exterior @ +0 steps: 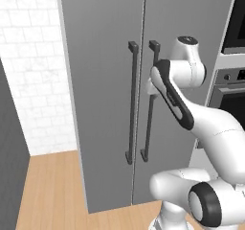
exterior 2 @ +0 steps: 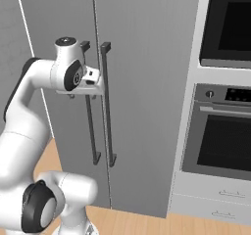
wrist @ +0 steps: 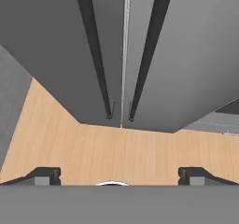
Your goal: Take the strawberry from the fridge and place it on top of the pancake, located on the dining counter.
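Claw [wrist: 119, 174] spread wide, facing closed grey fridge [exterior: 105, 80], wood floor [wrist: 116, 153] below

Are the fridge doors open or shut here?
Shut: both fridge doors sit flush, meeting at a thin centre seam, no shelves visible.

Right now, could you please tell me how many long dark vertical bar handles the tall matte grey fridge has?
2. The left door's dark bar handle and the right door's dark bar handle flank the centre seam of the closed grey fridge. None looks hidden.
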Motion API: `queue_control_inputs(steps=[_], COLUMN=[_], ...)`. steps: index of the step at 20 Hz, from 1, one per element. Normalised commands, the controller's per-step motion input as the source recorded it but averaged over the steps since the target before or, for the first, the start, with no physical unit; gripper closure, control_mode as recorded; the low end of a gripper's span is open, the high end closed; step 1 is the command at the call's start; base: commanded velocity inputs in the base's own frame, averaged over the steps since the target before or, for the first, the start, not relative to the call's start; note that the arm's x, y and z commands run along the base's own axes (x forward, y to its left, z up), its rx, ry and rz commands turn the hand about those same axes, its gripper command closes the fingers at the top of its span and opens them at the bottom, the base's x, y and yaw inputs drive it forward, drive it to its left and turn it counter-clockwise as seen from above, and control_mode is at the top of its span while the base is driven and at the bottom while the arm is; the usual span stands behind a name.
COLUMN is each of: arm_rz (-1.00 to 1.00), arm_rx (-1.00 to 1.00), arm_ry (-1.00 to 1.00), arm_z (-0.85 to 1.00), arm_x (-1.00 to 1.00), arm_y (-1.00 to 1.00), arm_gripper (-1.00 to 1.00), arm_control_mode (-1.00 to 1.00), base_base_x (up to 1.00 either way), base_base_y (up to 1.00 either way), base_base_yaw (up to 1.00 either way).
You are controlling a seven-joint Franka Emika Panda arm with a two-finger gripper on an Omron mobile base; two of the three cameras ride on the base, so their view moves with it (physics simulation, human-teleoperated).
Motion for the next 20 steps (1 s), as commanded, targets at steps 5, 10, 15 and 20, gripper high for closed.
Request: queue_control_inputs(steps=[5, 10, 15, 20], arm_rz=[0.00, -0.17, -0.12, 0.03], arm_rx=[0.07, 0.02, -0.01, 0.00], arm_ry=[-0.47, -0.09, 0.05, -0.05], arm_z=[0.00, -0.01, 0.00, 0.00], arm_x=[0.27, 0.44, 0.67, 0.49], arm_y=[0.00, 0.03, -0.20, -0.03], arm_gripper=[-1.00, -1.00, -1.00, -1.00], arm_control_mode=[-1.00, -1.00, -1.00, -1.00], base_base_x=[0.00, 0.00, 0.00, 0.00], base_base_y=[0.00, 0.00, 0.00, 0.00], base_base_yaw=[0.00, 0.00, 0.00, 0.00])
